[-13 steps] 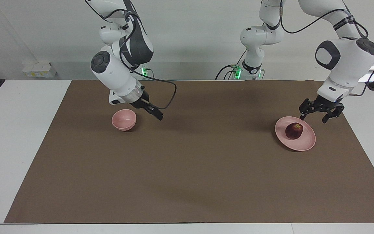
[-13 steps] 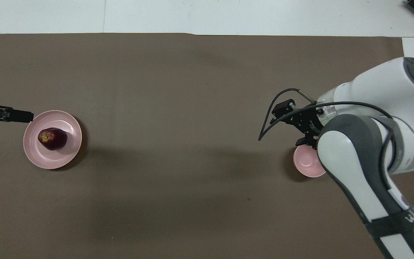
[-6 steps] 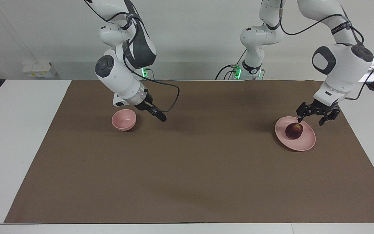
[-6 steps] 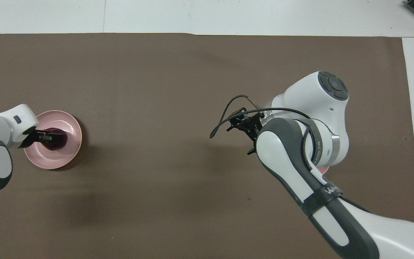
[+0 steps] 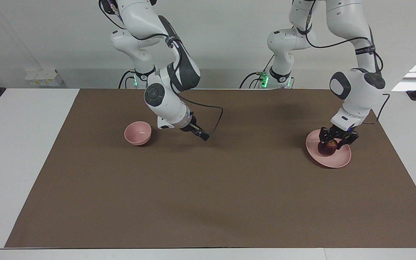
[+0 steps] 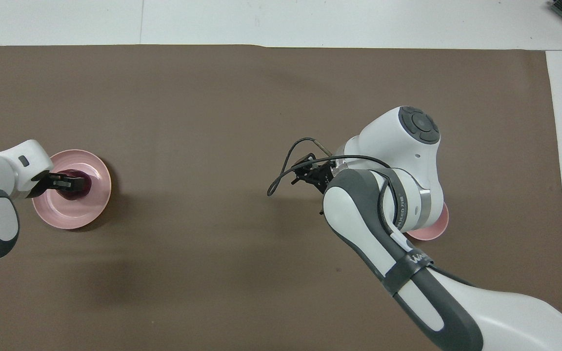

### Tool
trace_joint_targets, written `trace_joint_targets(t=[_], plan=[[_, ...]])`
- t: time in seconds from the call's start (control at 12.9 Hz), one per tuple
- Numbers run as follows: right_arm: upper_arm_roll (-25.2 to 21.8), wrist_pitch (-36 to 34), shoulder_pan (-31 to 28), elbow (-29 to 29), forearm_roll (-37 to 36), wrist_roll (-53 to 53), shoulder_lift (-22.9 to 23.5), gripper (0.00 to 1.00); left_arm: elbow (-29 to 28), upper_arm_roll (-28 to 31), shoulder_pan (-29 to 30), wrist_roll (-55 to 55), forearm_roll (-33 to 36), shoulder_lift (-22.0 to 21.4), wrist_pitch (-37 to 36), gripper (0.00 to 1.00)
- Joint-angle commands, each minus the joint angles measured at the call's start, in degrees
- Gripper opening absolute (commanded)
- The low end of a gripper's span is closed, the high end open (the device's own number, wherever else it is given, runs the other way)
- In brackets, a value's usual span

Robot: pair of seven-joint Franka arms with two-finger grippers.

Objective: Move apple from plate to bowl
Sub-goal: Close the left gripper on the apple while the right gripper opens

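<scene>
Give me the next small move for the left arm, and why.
Probably a short straight lift. The left end effector is down on the plate with its fingers shut on the apple, which sits on the plate. The bowl is at the right arm's end, so clear the rim first. The right end effector is open over the mat beside the bowl.

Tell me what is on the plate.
The apple sits on the plate, with the left gripper shut on it from above. The gripper covers the apple's top, and the plate under the apple is hidden.
</scene>
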Motion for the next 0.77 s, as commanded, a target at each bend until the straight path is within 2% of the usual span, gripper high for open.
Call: trace_joint_targets(t=[0.0,0.23,0.39,0.7], plan=[[-0.05,0.67,0.11,1.6,6.92,1.74,0.37,1.0,0.8,0.13,-0.28,1.35,-0.86,-1.23,0.37,0.0],[-0.05,2.59,0.2,2.3,14.21,4.29,0.37,1.0,4.13,-0.75,-1.59,0.91,-2.87,-5.54,-8.74,0.0],[-0.05,4.44,0.2,2.21,20.8,4.73,0.29,1.0,5.2,-0.75,-3.61,0.83,-11.89,-8.18,-12.9,0.0],[0.13,10.06,2.83,2.12,27.58,5.52,-0.15,1.0,5.11,-0.75,-12.38,-8.12,-21.24,-9.33,-12.3,0.0]])
